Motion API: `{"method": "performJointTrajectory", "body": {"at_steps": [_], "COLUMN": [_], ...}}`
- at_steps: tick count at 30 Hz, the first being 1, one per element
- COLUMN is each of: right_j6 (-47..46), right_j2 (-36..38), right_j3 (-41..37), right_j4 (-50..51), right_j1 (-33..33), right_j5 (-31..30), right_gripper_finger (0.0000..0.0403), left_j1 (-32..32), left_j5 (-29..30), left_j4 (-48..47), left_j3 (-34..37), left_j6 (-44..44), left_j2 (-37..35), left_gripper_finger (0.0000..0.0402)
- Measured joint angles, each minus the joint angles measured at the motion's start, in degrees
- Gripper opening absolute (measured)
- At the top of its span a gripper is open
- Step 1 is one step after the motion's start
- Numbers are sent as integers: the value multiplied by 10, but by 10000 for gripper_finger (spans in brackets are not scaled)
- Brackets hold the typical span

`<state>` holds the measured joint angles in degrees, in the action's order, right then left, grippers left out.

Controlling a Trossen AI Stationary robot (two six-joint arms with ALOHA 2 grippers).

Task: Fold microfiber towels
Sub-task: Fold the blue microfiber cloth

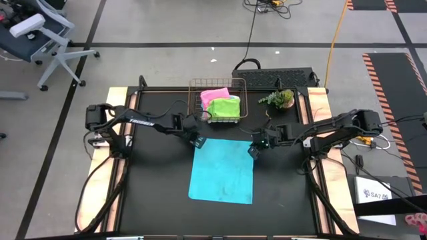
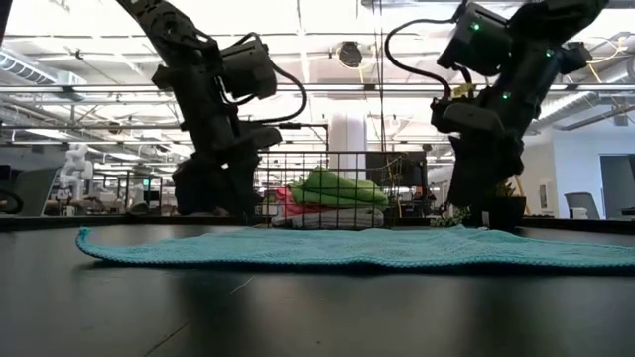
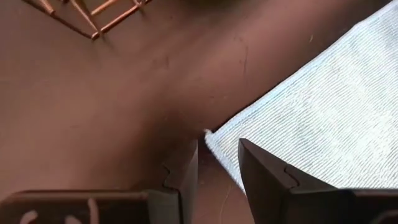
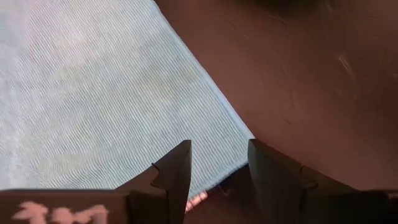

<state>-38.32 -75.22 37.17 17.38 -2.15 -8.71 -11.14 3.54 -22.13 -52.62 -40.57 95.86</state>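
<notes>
A cyan towel [image 1: 222,170] is lying spread flat in the middle of the high view, on the black table [image 1: 153,193] — not yet folded at all, as far as the pictures show. Just above it in that frame, the basket [image 1: 217,100] is holding a pink towel [image 1: 213,94] and a green towel [image 1: 224,107], bunched together; in the low view a pale cloth seems to be lying under them, though I cannot tell it clearly. So the job looks to be at its start: one towel laid out, the rest waiting in the basket.

The left gripper [image 1: 199,141] is hanging at the towel's upper-left corner in the high view. Its wrist camera is showing the fingers [image 3: 180,180] apart, with the corner tip lying just ahead of the gap and nothing pinched between them. The right gripper [image 1: 255,149] is sitting at the upper-right corner — its fingers [image 4: 174,168] are likewise apart, straddling the towel's edge near that corner without clamping it.

Judging by this, both arms are lining up to take the two far corners, and the first fold is yet to be made. A small plant [image 1: 279,99] is standing to the right of the basket, well clear of the work.
</notes>
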Motion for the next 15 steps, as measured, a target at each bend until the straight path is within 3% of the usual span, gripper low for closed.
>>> {"method": "performJointTrajectory", "body": {"at_steps": [8,15], "right_j6": [0,7], "right_j2": [0,0], "right_j3": [-5,-6], "right_j4": [-24,24], "right_j1": [0,0], "right_j5": [0,0], "right_gripper_finger": [148,148], "left_j1": [4,4], "left_j5": [-11,-17], "left_j4": [24,27], "left_j3": [-1,-1], "left_j6": [3,-4], "left_j2": [27,40], "left_gripper_finger": [118,118]}}
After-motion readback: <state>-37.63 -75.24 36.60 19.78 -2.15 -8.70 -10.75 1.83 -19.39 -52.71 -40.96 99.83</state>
